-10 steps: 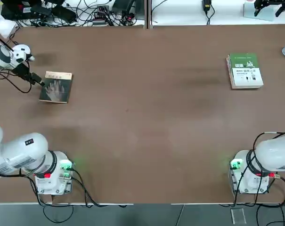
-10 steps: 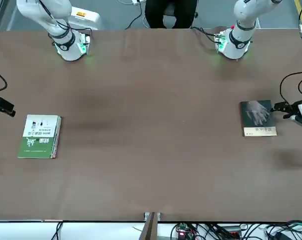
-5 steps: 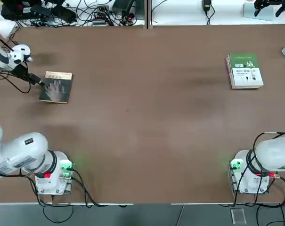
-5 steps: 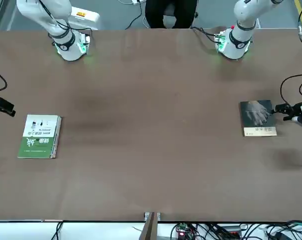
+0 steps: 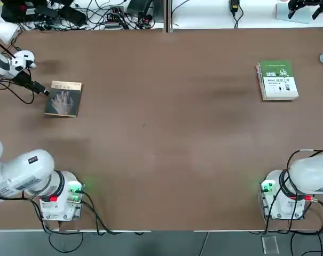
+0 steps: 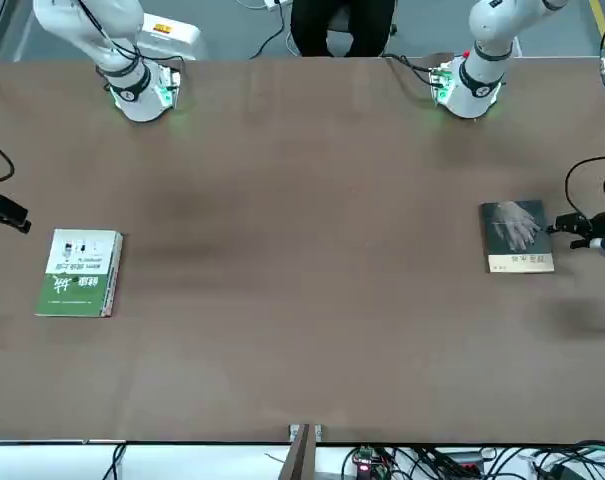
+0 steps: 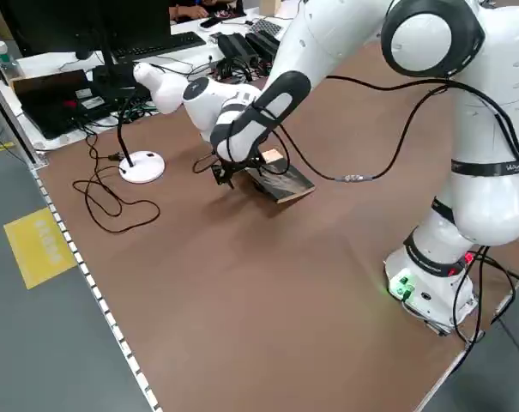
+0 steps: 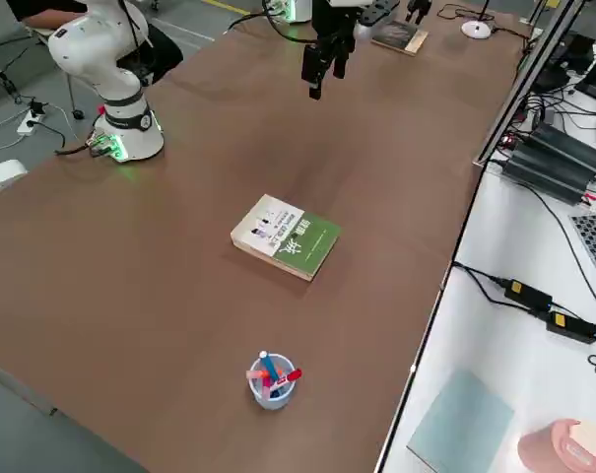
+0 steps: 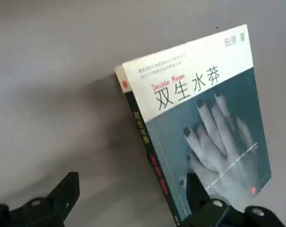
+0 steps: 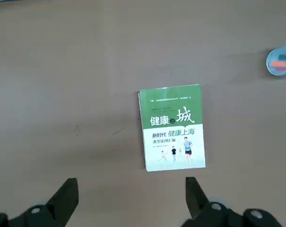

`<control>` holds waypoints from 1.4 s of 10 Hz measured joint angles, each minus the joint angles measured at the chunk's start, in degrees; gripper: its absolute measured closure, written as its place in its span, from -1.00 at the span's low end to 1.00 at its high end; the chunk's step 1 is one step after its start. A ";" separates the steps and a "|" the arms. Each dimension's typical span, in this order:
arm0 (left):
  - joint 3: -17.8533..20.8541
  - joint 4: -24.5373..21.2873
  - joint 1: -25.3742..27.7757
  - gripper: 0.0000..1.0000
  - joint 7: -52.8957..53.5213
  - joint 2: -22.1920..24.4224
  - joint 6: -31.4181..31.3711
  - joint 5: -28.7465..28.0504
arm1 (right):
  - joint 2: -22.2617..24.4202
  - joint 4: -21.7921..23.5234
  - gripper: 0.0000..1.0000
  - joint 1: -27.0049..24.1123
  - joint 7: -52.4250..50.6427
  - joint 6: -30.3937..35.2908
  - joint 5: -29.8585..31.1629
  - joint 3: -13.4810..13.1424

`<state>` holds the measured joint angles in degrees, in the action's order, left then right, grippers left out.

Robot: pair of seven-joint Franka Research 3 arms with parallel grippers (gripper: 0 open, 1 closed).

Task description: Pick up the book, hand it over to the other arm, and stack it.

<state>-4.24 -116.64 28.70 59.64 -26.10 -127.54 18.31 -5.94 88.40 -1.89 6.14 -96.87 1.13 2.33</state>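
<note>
The book (image 5: 63,99) lies flat on the brown table (image 5: 166,138), cover up, in the upper left of the top view and at the right edge of the front view. It is a thin paperback with a grey cover showing a pale hand and a pale title strip across one end. By the look of it, it is light and somewhat flexible, with a smooth cover that may slide under a shallow pinch, and lying flush on the table it offers no gap below.

The left claw (image 5: 42,89) hangs low just beside the book's edge, at the far left of the top view. In its wrist view the dark fingers (image 9: 67,189) stand wide apart with nothing between them; one is over bare table and the other over the cover near the spine. The spine side looks the stiffest place to take hold, since loose page edges would fan and sag. A grip there would likely have to lift one edge first.

The right claw (image 8: 322,61) hovers high over the table in the upper middle of the right side view, spread open and empty. The thicker green-and-white book (image 5: 277,80) lies flat in the upper right of the top view, well apart from the paperback.
</note>
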 joint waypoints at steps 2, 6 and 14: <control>-0.08 0.95 -0.03 -0.98 0.04 -0.31 0.16 1.20 | 0.00 0.00 -1.00 0.00 0.01 0.00 0.00 0.00; -0.10 3.35 -0.03 -0.97 0.11 -1.48 3.32 6.10 | -0.02 0.01 -1.00 0.00 0.03 0.00 0.00 0.01; -0.07 7.62 0.41 -0.91 0.13 -5.48 6.74 10.48 | -0.36 0.05 -1.00 0.02 0.04 0.04 -0.01 0.02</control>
<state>-4.31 -109.02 29.11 59.77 -31.58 -120.80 28.79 -6.29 88.45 -1.86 6.18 -96.83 1.12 2.35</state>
